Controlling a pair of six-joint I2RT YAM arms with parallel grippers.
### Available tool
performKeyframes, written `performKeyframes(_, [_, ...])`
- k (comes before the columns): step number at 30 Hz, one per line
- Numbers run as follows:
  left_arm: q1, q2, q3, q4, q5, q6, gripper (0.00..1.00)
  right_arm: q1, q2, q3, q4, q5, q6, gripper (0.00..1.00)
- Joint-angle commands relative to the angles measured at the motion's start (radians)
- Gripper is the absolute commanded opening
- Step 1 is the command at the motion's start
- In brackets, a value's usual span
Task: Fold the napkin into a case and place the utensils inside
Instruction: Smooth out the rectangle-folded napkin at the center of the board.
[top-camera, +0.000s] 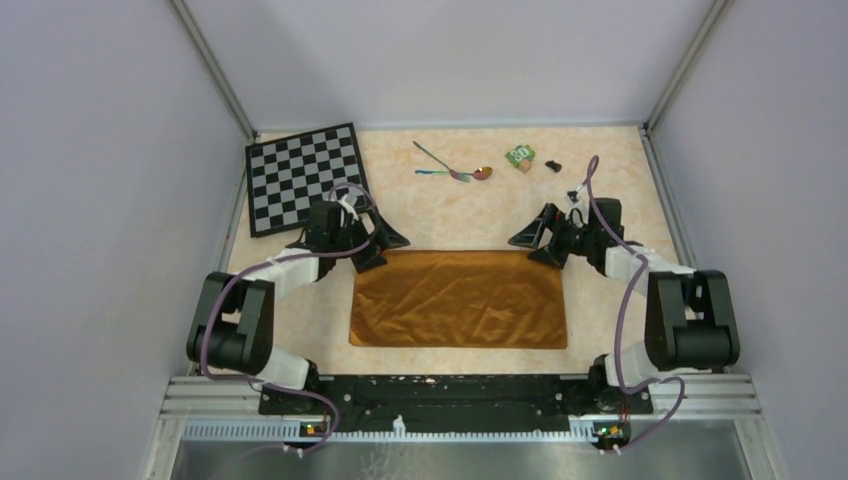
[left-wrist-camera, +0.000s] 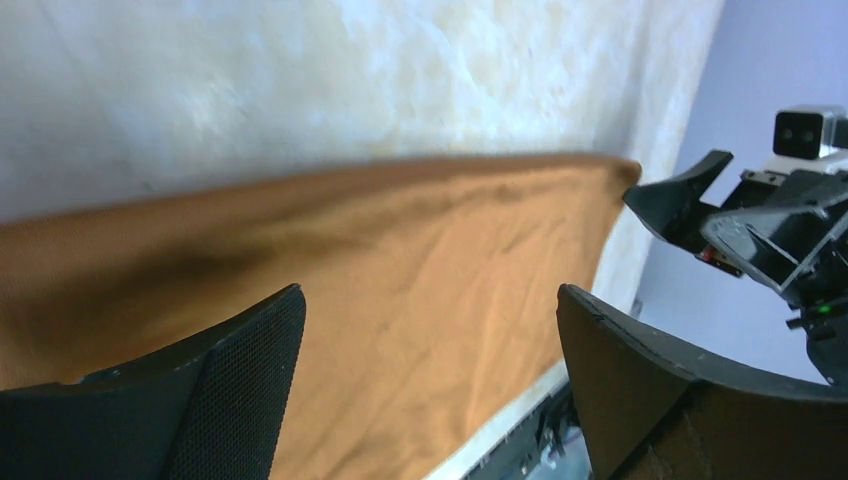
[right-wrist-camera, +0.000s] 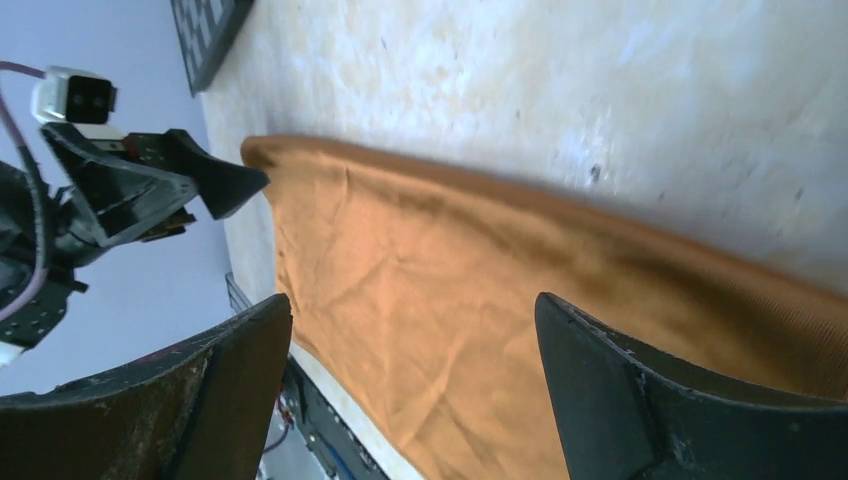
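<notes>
Beige marbled table (top-camera: 450, 220): napkin (top-camera: 458, 298) lies flat at centre, at 6 o'clock from the utensils (top-camera: 455, 170). Left gripper (top-camera: 385, 250) sits at its 11 o'clock corner, right gripper (top-camera: 533, 248) at 1 o'clock. Both are spread wide, empty.

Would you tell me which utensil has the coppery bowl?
The spoon lying left to right, bowl toward the green block; the other utensil slants farther back.
</notes>
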Motion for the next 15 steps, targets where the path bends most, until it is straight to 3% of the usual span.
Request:
performKeyframes(1, [0.014, 0.104, 0.047, 0.172, -0.08, 0.008, 0.99, -0.057, 0.118, -0.009, 0.29, -0.115, 0.054, 0.9])
performKeyframes(6, [0.037, 0.168, 0.016, 0.203, -0.156, -0.001, 0.99, -0.108, 0.237, -0.022, 0.376, -0.078, 0.066, 0.89])
performKeyframes(10, [0.055, 0.138, -0.008, 0.153, -0.192, 0.027, 0.99, -0.142, 0.265, -0.014, 0.288, 0.01, -0.003, 0.88])
performKeyframes(15, [0.059, 0.06, 0.06, 0.024, -0.167, 0.096, 0.99, -0.11, 0.148, 0.041, 0.128, 0.048, -0.053, 0.87])
